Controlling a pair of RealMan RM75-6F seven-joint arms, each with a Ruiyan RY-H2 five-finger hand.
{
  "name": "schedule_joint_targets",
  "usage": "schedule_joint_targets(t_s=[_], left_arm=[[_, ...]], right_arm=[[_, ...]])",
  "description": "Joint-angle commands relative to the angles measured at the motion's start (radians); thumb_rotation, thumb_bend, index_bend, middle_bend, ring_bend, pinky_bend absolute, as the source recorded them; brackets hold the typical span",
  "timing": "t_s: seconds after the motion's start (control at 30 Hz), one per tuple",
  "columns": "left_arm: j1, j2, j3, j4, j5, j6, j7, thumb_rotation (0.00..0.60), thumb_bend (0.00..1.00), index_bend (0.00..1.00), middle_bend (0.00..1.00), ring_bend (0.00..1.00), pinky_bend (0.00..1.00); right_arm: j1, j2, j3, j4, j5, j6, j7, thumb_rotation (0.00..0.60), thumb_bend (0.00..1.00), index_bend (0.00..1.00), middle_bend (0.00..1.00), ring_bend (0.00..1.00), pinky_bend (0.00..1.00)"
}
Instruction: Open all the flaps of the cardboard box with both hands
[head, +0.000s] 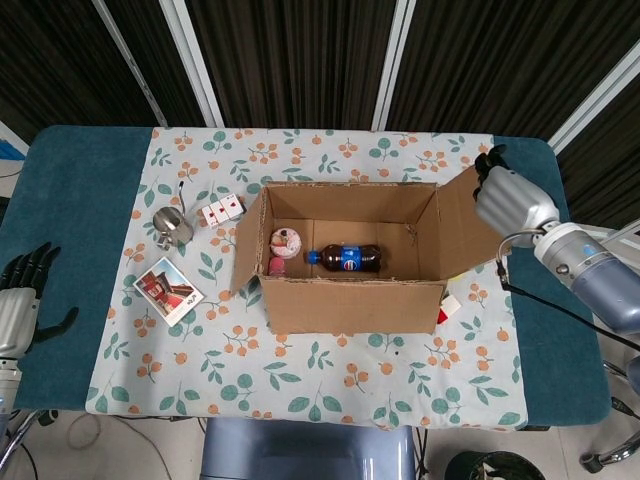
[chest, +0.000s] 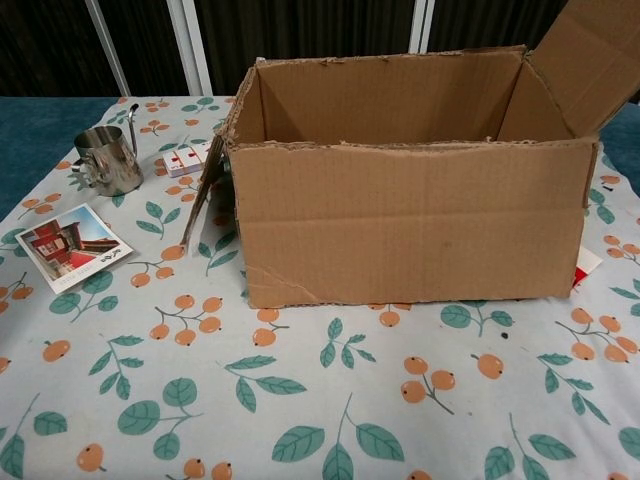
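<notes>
while the brown cardboard box (head: 352, 290) sits in the middle of the desk (head: 80, 190) on a white cloth printed with green leaves and orange berries (head: 300, 385), its top is open and its inside shows from the head view. its right-end flap (head: 465, 218) leans outward and up to the right, and the right hand (head: 508, 198) lies against that flap's outer edge with fingers curled over its top; whether it pinches the card or only presses on it cannot be told. the left-end flap (head: 247, 243) hangs outward on the box's left side. inside the box lie a dark cola bottle with a blue label (head: 345, 259), on its side, and beside its cap a small round pink and white object (head: 285, 241) with a red piece just below it.

left of the box, apart from it, stand a shiny metal cup (chest: 105, 160), a few playing cards (head: 221, 209) and a postcard showing a red building (chest: 70, 246). a red and white card (head: 446, 307) peeks out at the box's right front corner. the left hand (head: 22, 290) hovers over the far left edge of the desk, well apart from the box, released, fingers spread and grasping nothing.
</notes>
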Motion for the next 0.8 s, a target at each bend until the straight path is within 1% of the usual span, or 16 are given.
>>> schedule_joint_targets(t_s=[0.03,0.23,0.33,0.43,0.5,0.53,0.6,0.63,0.67,0.7,0.73,0.77,0.8], left_arm=[[-0.001,-0.001,0.001,0.0,0.001,-0.001,0.002,0.6,0.27,0.0,0.0,0.0,0.01],[0.0,0.001,0.006,-0.002,0.006,-0.004,0.01,0.6,0.27,0.0,0.0,0.0,0.01],[0.001,0.003,0.008,-0.004,0.007,-0.003,0.014,0.6,0.27,0.0,0.0,0.0,0.01],[0.001,0.003,0.011,-0.005,0.012,-0.003,0.022,0.6,0.27,0.0,0.0,0.0,0.01],[0.001,0.004,0.014,-0.006,0.016,-0.002,0.03,0.6,0.27,0.0,0.0,0.0,0.01],[0.001,0.004,0.017,-0.004,0.021,-0.001,0.038,0.6,0.26,0.0,0.0,0.0,0.01],[0.002,0.005,0.022,0.0,0.028,0.0,0.05,0.6,0.22,0.0,0.0,0.0,0.01],[0.002,0.007,0.027,0.003,0.034,0.0,0.063,0.6,0.2,0.0,0.0,0.0,0.01],[0.002,0.01,0.031,0.004,0.038,0.0,0.073,0.6,0.18,0.0,0.0,0.0,0.01],[0.003,0.014,0.036,0.008,0.047,0.003,0.094,0.6,0.17,0.0,0.0,0.0,0.0],[0.004,0.017,0.04,0.008,0.052,0.006,0.11,0.6,0.16,0.0,0.0,0.0,0.0],[0.005,0.019,0.043,0.004,0.056,0.008,0.12,0.6,0.16,0.0,0.0,0.0,0.0],[0.008,0.021,0.047,-0.006,0.061,0.014,0.13,0.6,0.15,0.0,0.0,0.0,0.0]], right_arm=[[-0.025,0.004,-0.003,0.003,-0.001,0.003,0.002,0.6,0.48,0.31,0.32,0.15,0.23],[-0.103,-0.022,-0.02,0.008,0.015,0.04,0.013,0.6,0.47,0.31,0.32,0.15,0.23],[-0.154,-0.049,-0.023,0.004,0.035,0.092,0.029,0.6,0.47,0.3,0.32,0.15,0.23],[-0.215,-0.082,-0.015,-0.006,0.062,0.179,0.066,0.6,0.47,0.3,0.32,0.15,0.23],[-0.268,-0.112,-0.001,-0.016,0.091,0.264,0.106,0.6,0.47,0.3,0.31,0.15,0.23],[-0.303,-0.134,0.008,-0.024,0.109,0.325,0.135,0.6,0.47,0.29,0.3,0.15,0.23],[-0.358,-0.171,0.024,-0.037,0.133,0.419,0.178,0.6,0.47,0.25,0.26,0.15,0.23],[-0.406,-0.205,0.036,-0.05,0.151,0.503,0.216,0.6,0.46,0.2,0.22,0.13,0.23],[-0.439,-0.231,0.044,-0.062,0.162,0.556,0.246,0.6,0.45,0.15,0.19,0.12,0.23],[-0.491,-0.27,0.055,-0.083,0.177,0.636,0.297,0.6,0.43,0.1,0.15,0.1,0.22],[-0.525,-0.297,0.06,-0.096,0.181,0.686,0.328,0.6,0.4,0.04,0.11,0.07,0.22],[-0.555,-0.322,0.063,-0.105,0.177,0.732,0.354,0.6,0.36,0.01,0.07,0.05,0.22],[-0.608,-0.363,0.064,-0.121,0.166,0.803,0.406,0.6,0.35,0.0,0.05,0.04,0.22]])
